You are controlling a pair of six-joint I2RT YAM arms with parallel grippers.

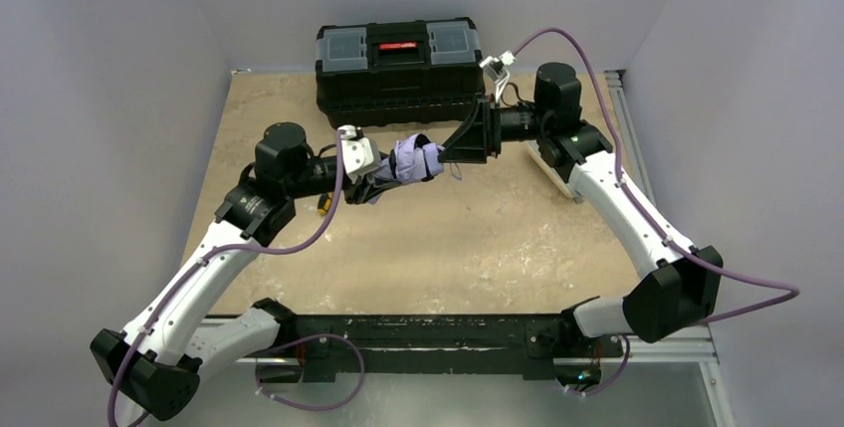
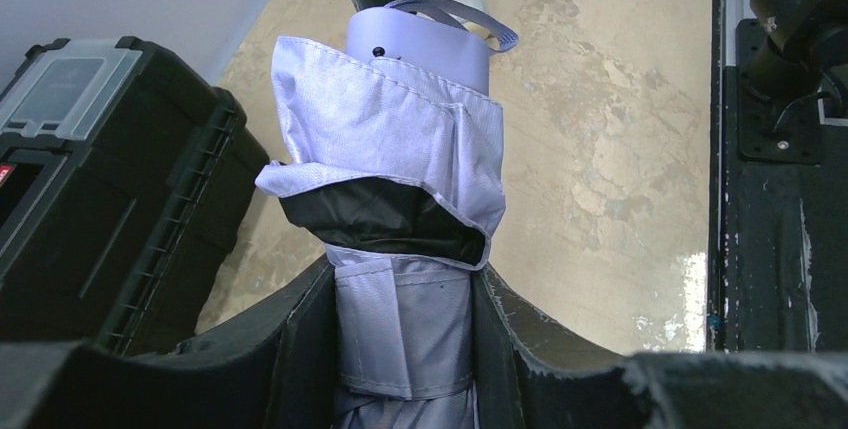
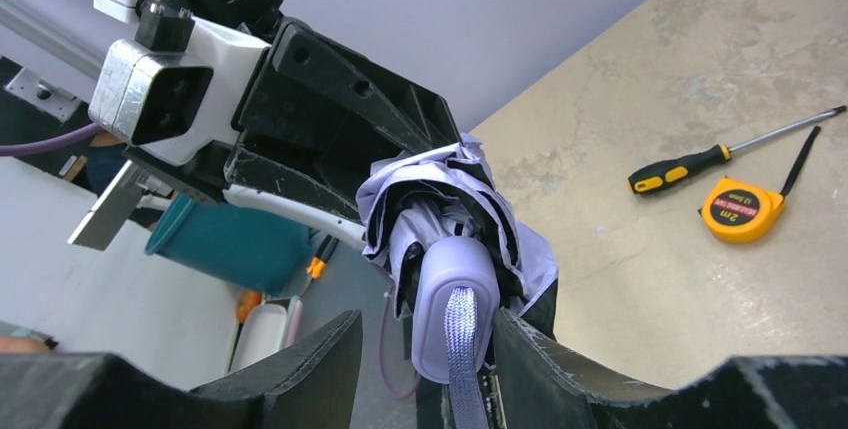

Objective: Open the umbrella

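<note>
The folded umbrella point(image 1: 416, 160) is held in the air between my two arms, pale lavender fabric with black lining bunched around it. My left gripper point(image 1: 373, 180) is shut on its wrapped canopy point(image 2: 405, 329), with both fingers pressed against the fabric band. The lavender handle point(image 3: 455, 289) with its woven strap point(image 3: 462, 359) points at my right gripper point(image 3: 425, 321). That gripper is open around the handle. Its right finger touches the handle and there is a gap on the left side. The handle also shows in the left wrist view point(image 2: 420, 44).
The black toolbox point(image 1: 398, 69) with a red latch stands at the table's back edge, just behind the umbrella. A yellow-black screwdriver point(image 3: 700, 161) and a yellow tape measure point(image 3: 742, 211) lie on the beige table below. A cream object point(image 1: 550, 170) lies partly under my right arm.
</note>
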